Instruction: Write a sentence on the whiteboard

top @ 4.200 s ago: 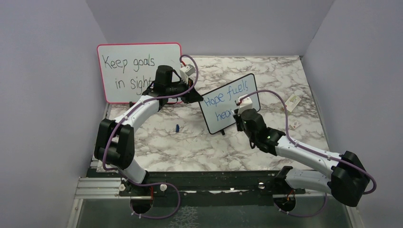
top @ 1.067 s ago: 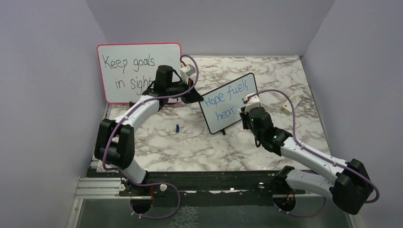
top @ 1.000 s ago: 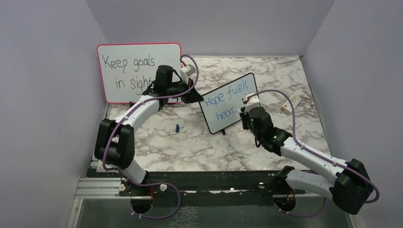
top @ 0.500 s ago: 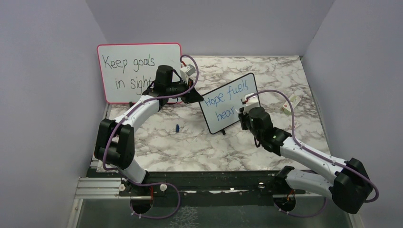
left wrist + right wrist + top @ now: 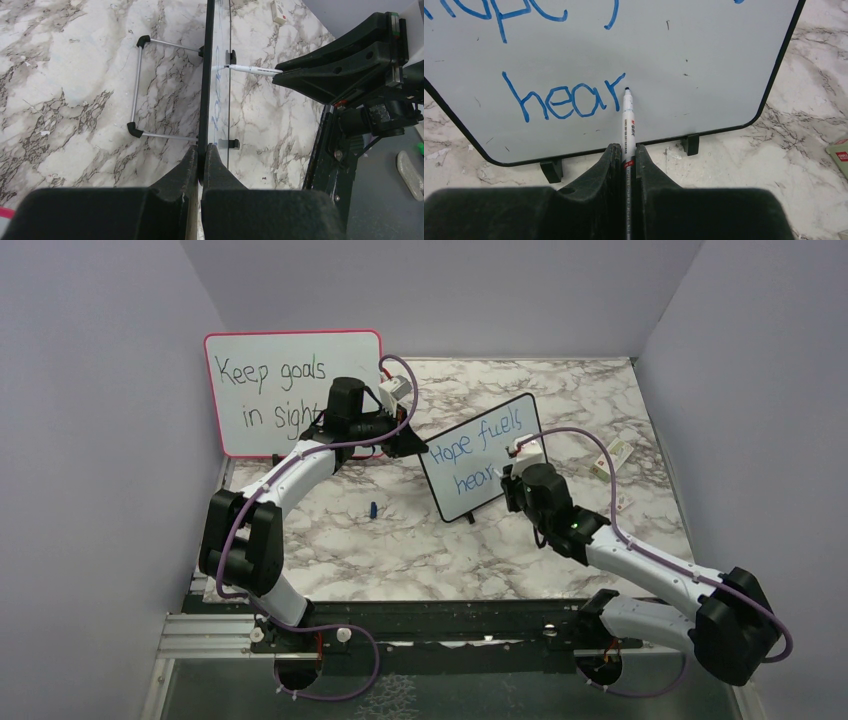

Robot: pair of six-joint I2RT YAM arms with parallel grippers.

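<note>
Two lines of the blue sentence (image 5: 569, 97) are written on the whiteboard (image 5: 704, 60): "Hope fuels" and "hear", so the last word is judged unfinished. The glossy, black-framed, round-cornered board is stood mid-table (image 5: 400, 550) on marbled stone, its edge pinched by the left gripper (image 5: 201, 160). A slim white marker (image 5: 628, 120) is clamped in the right gripper (image 5: 628, 155), tip beside the "r". A small blue piece (image 5: 372, 509), perhaps the cap, is seen nearby.

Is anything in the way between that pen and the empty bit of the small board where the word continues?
Nothing visible. The right gripper holds the white marker with its tip at the end of the blue handwriting, and the small black-framed whiteboard is bare to the right of it.
</note>
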